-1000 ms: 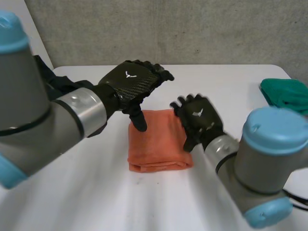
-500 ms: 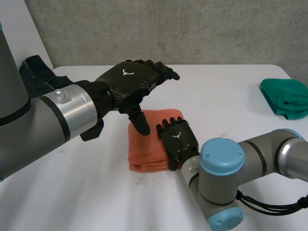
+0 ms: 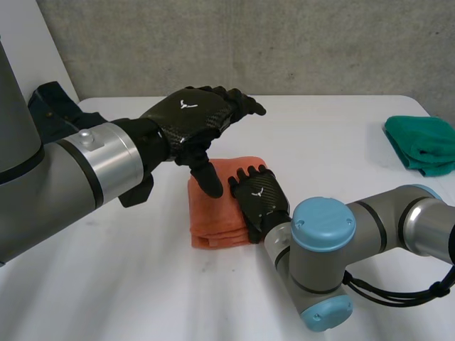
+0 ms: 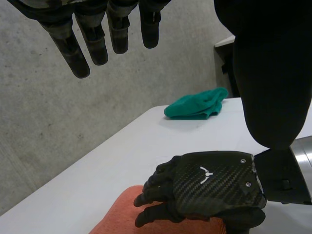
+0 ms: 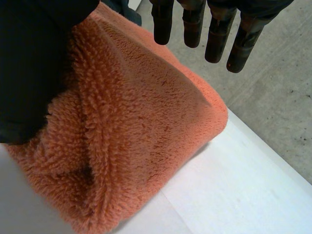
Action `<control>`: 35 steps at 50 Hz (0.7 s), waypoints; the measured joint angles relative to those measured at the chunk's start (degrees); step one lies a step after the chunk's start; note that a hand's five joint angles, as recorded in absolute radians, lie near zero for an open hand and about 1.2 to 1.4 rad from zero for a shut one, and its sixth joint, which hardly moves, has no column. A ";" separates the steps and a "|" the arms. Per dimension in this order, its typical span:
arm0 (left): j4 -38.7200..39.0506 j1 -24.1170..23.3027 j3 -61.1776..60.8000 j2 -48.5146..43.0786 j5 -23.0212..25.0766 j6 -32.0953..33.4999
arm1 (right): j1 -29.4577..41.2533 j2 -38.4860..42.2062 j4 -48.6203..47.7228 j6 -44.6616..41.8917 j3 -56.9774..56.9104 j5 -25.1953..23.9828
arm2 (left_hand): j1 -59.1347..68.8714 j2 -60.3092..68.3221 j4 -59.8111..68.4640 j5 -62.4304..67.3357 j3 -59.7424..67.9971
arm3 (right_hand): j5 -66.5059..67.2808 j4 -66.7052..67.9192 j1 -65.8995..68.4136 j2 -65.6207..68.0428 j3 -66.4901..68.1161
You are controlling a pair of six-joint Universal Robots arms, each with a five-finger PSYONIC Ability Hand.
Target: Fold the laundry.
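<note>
A folded orange towel (image 3: 213, 213) lies in the middle of the white table (image 3: 341, 142). My left hand (image 3: 192, 117) hovers above the towel's far left part, open, fingers straight (image 4: 97, 34) and thumb pointing down, holding nothing. My right hand (image 3: 259, 202) rests palm down on the towel's right side, open. In the left wrist view the right hand (image 4: 209, 185) lies flat on the orange towel (image 4: 122, 219). In the right wrist view its fingers (image 5: 195, 24) stretch straight over the fluffy towel (image 5: 136, 136), the thumb (image 5: 34, 63) beside a fold.
A bunched green cloth (image 3: 423, 142) lies at the table's far right edge, seen also as the green cloth (image 4: 197, 105) past the right hand. A dark cloth (image 3: 53, 103) sits at the back left. A concrete wall stands behind the table.
My right hand has moved left and down onto the towel's right side, its arm swinging toward the table's front. The left hand has stayed almost where it was.
</note>
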 measured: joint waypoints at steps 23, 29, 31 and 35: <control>0.00 0.04 0.02 0.39 0.01 -1.29 | 0.01 2.84 0.30 0.03 -4.85 -0.51 | 0.00 0.05 0.03 0.00 0.00 | 9.83 11.99 11.88 12.25 12.76; 0.00 0.04 0.00 0.43 0.01 -1.48 | 0.01 4.26 0.53 0.00 -6.88 -0.89 | 0.00 0.11 0.12 0.06 0.13 | 11.68 13.71 13.10 14.08 14.53; 0.02 0.04 0.02 0.43 0.01 -1.78 | 0.01 4.75 0.53 0.02 -7.72 -1.31 | 0.00 0.10 0.12 0.05 0.13 | 11.68 13.72 13.10 14.09 14.53; 0.06 0.04 0.05 0.40 0.01 -2.33 | 0.01 5.43 0.60 0.06 -8.81 -2.01 | 0.00 0.11 0.12 0.16 0.13 | 10.46 11.60 11.74 12.20 12.50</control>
